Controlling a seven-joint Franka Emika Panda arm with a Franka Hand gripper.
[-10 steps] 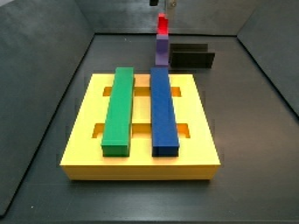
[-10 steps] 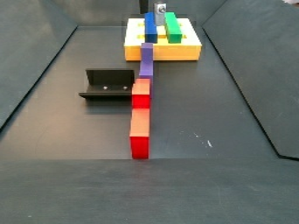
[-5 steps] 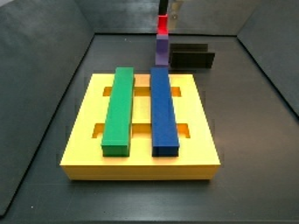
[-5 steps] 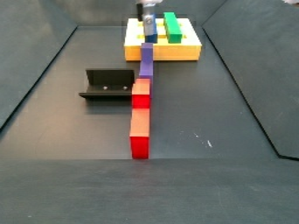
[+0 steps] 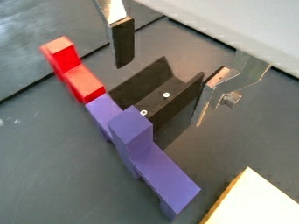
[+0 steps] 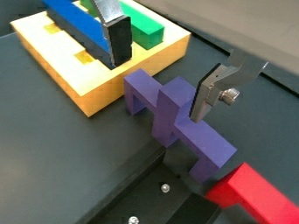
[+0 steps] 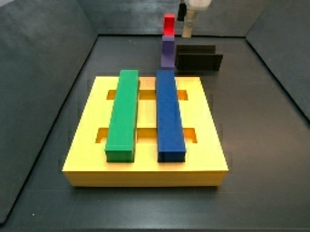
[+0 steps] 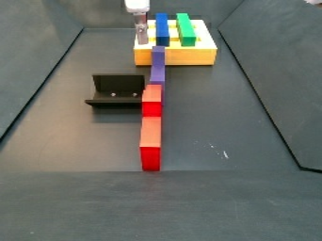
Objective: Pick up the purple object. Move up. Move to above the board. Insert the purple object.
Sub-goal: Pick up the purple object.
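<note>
The purple object (image 6: 176,127) lies on the dark floor between the yellow board (image 6: 73,77) and a red block (image 6: 260,198). It shows in both side views (image 7: 168,54) (image 8: 158,66) and in a wrist view (image 5: 140,144). The gripper (image 6: 162,83) is open and empty. It hangs above the purple object's end near the board, with both fingers well clear of the board and the piece. It shows high up in both side views (image 7: 186,23) (image 8: 141,26). In a wrist view the gripper (image 5: 163,79) is over the fixture.
The black fixture (image 5: 158,94) (image 8: 116,89) stands right beside the purple object. A blue bar (image 7: 171,113) and a green bar (image 7: 122,113) sit in the board (image 7: 145,168). The red block (image 8: 151,127) runs in line with the purple object. Dark walls ring the floor.
The gripper has shifted sideways toward the fixture side and come down a little. The pieces have not moved.
</note>
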